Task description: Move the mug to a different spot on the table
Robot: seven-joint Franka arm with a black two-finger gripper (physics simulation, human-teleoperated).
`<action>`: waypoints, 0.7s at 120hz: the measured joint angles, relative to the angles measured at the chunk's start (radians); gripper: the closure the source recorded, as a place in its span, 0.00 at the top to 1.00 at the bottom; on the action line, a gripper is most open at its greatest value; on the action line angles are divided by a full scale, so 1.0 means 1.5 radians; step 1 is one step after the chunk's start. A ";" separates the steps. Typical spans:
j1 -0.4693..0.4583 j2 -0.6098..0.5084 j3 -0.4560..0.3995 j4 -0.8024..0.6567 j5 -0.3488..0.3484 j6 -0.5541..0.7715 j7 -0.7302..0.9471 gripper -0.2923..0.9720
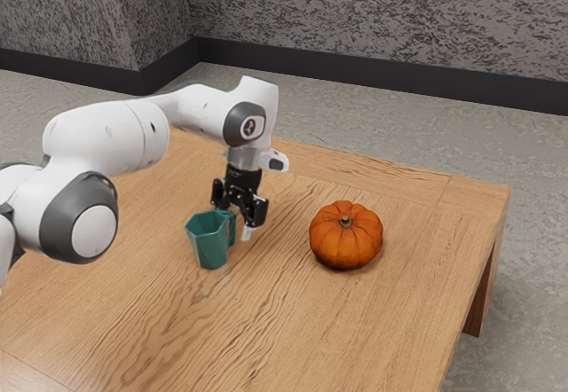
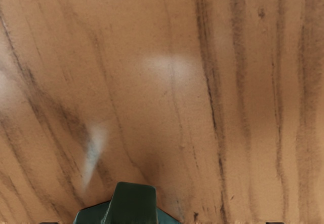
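Mug (image 1: 209, 241) upright on table (image 1: 293, 321), left of frame centre in the exterior view. Its long axis is vertical with the mouth up, and its handle side faces the exterior view's right, toward the gripper (image 1: 238, 217). I read the fingers as spread apart, hanging over that handle side and not pinching it. In the wrist view the dark green handle (image 2: 129, 206) sits just under my hand, with bare wood grain (image 2: 202, 107) beyond it. Orange pumpkin (image 1: 346, 234) stands right of centre, well apart from the mug.
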 joint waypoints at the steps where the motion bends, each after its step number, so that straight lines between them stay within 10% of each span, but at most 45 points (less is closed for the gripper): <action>1: -0.001 -0.002 0.000 0.000 0.000 0.000 0.000 0.65; 28: 0.000 -0.144 -0.030 -0.016 -0.036 0.000 0.028 0.73; 57: 0.004 -0.437 -0.030 -0.276 -0.082 -0.001 0.116 0.76; 84: 0.005 -0.525 -0.026 -0.309 -0.087 -0.002 0.209 0.76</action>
